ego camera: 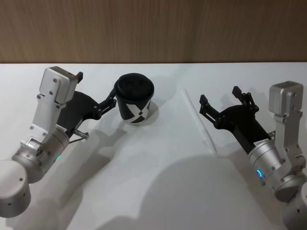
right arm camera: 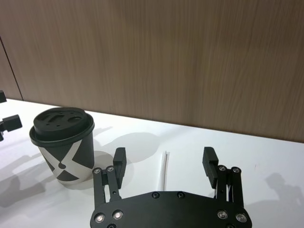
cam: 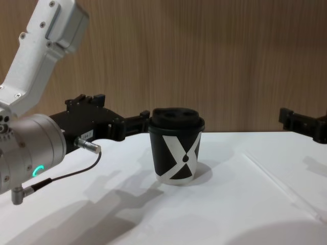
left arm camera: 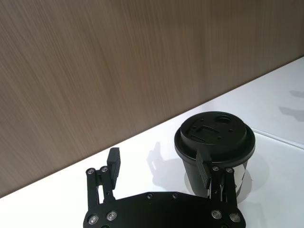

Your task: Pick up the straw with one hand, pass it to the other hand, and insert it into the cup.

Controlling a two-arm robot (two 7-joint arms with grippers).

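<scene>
Lying flat on the white table (ego camera: 158,191) in the head view, the straw (ego camera: 199,120) runs away from the robot, well right of the cup (ego camera: 135,103) and touching neither gripper; the right gripper (ego camera: 219,96) hovers just right of the straw's far half, its jaws spread wide and holding nothing; the left gripper (ego camera: 97,84) reaches in from the left, jaws also spread, its nearer finger right at the cup's lid edge, though whether they touch I cannot tell; a wood-panelled wall (ego camera: 153,28) closes off the table behind.

In the left wrist view the left gripper (left arm camera: 159,164) is open and empty; one finger overlaps the side of the cup (left arm camera: 214,137), which stands upright outside the jaws rather than between them; the wall (left arm camera: 118,61) rises behind.

In the right wrist view the straw (right arm camera: 164,168) lies on the table in line with the gap of the open right gripper (right arm camera: 164,160), pinched by nothing; the cup (right arm camera: 61,147) stands upright off to one side, apart from both.

In the chest view the cup (cam: 176,150) sits lidded and upright mid-table; the left gripper (cam: 120,112) is level with the lid, one finger ending at its rim; a thin cable (cam: 66,176) loops beneath the left wrist; the right gripper (cam: 301,122) hangs at the right edge, above the table.
</scene>
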